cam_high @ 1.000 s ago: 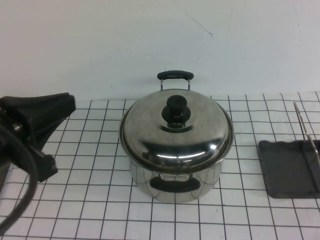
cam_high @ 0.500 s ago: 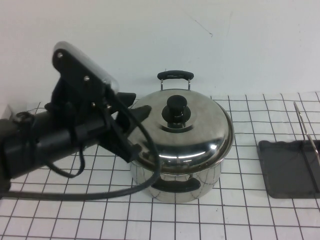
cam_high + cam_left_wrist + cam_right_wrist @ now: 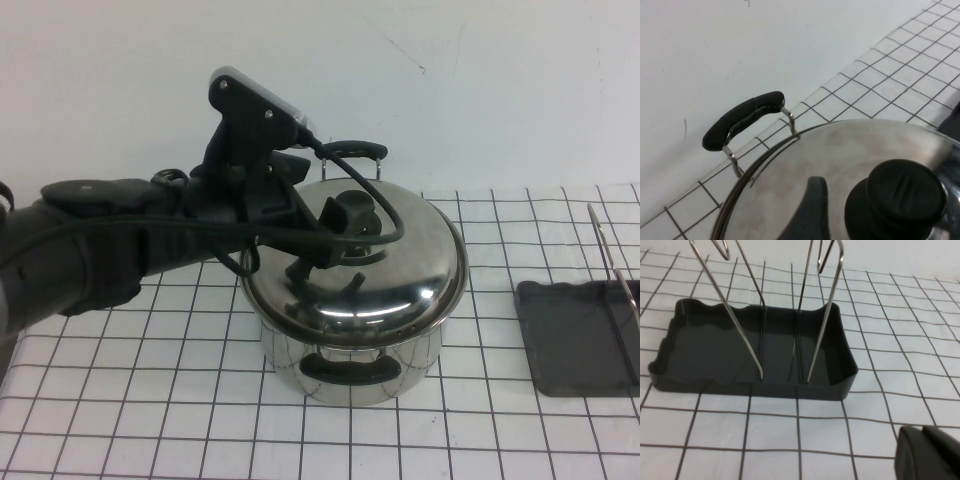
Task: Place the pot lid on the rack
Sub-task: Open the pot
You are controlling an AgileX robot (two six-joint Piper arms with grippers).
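Observation:
The shiny domed pot lid (image 3: 400, 270) with its black knob (image 3: 352, 212) sits on the steel pot (image 3: 420, 350) at the middle of the table. My left gripper (image 3: 330, 225) is open and reaches in from the left over the lid, its fingers at the knob's sides. The left wrist view shows the lid (image 3: 840, 150) and the knob (image 3: 905, 190) close up. The rack (image 3: 575, 340), a dark grey tray with upright wires (image 3: 615, 270), stands at the right edge. My right gripper (image 3: 930, 455) is shut, just off the tray (image 3: 700, 350).
The pot's far black handle (image 3: 350, 150) stands near the back wall and its near handle (image 3: 350, 370) faces me. The rack's wire loops (image 3: 825, 315) rise from the tray's middle. The tabletop is white with a black grid.
My left arm has swung in from the left edge and come down over the pot, bringing its gripper up to the lid's knob. The lid, pot and rack have not moved.

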